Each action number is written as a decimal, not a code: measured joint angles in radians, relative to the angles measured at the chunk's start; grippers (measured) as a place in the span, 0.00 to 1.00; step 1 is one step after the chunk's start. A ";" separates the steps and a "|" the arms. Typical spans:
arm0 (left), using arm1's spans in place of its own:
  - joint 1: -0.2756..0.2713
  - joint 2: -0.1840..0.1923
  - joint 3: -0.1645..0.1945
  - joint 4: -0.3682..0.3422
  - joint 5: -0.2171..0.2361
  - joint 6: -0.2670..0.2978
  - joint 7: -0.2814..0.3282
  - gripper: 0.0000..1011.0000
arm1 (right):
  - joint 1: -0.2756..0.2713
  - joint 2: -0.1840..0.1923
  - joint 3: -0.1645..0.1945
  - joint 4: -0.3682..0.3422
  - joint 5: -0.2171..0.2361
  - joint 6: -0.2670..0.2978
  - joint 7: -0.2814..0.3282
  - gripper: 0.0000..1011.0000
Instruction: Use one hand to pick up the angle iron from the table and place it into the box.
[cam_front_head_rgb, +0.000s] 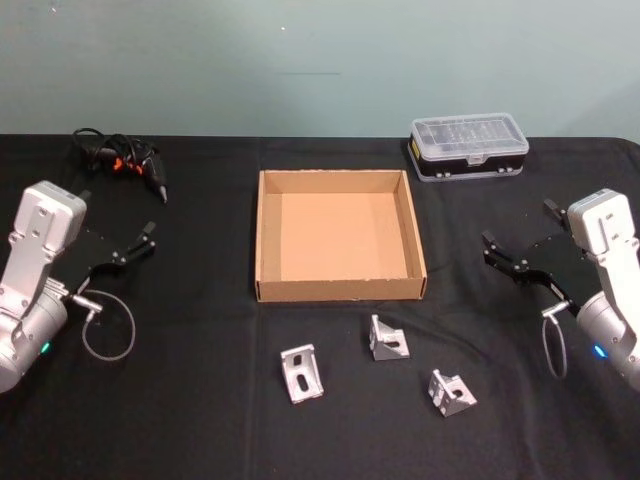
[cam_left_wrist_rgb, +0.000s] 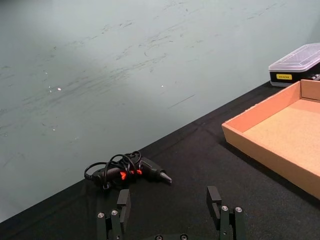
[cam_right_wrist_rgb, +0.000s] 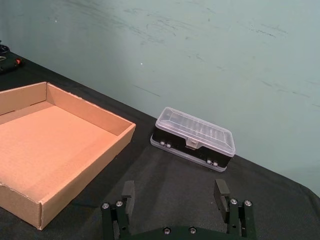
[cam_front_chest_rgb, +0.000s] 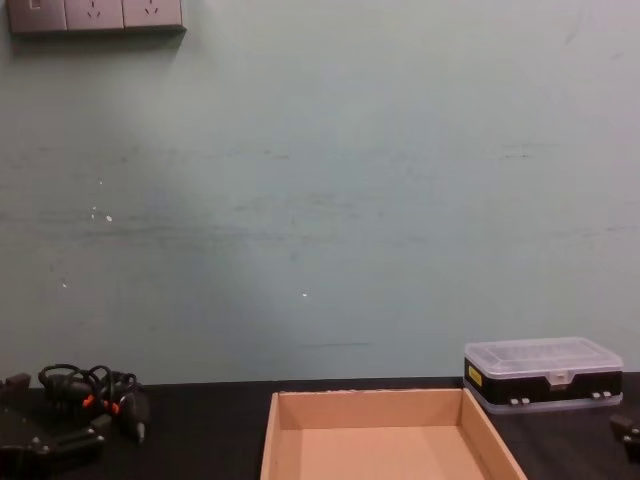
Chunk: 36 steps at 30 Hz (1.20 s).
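While left hand (cam_front_head_rgb: 135, 245) and right hand (cam_front_head_rgb: 520, 232) hover, fingers released, angle irons (cam_front_head_rgb: 387, 339) and the box (cam_front_head_rgb: 340, 290) sit between them on the desk (cam_front_head_rgb: 200, 420).

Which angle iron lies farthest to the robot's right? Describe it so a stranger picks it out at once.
Find the tan cardboard box in the middle of the black table; three silver angle irons lie before its near wall. The rightmost angle iron sits beyond the middle bracket and the left bracket; it alone lies past the box's right front corner.
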 joint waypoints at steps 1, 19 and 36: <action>0.000 0.000 0.000 0.000 0.000 0.000 0.000 0.99 | 0.000 0.000 0.000 0.000 0.000 0.000 0.000 0.99; 0.000 0.000 0.000 0.000 0.000 0.000 0.000 0.99 | 0.000 0.000 0.000 0.000 0.000 0.000 0.000 0.99; 0.000 0.000 0.000 0.000 0.000 0.000 0.000 0.99 | -0.035 0.005 0.047 -0.049 -0.012 0.005 0.005 0.99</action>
